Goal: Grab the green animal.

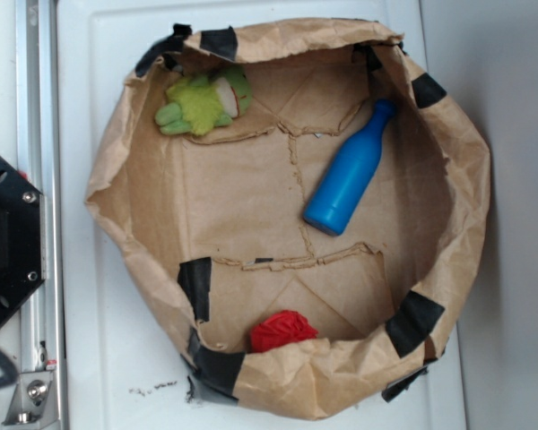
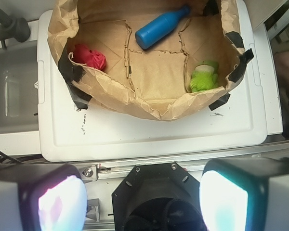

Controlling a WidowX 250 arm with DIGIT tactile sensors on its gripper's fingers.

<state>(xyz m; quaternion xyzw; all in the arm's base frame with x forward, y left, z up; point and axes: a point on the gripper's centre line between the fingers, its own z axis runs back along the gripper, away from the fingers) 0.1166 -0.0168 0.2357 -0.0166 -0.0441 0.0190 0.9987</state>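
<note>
Only wrist view shows pincer [image 2: 143, 202], fingers spread, well apart from green animal [image 2: 203, 77] in paper bag [image 2: 149, 103].

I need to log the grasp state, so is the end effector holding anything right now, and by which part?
Nothing is held. The end effector is open and sits outside the paper bag; the green animal lies untouched inside it.

Exterior overhead, close; wrist high, farther; both share bag [image 1: 287, 385].
</note>
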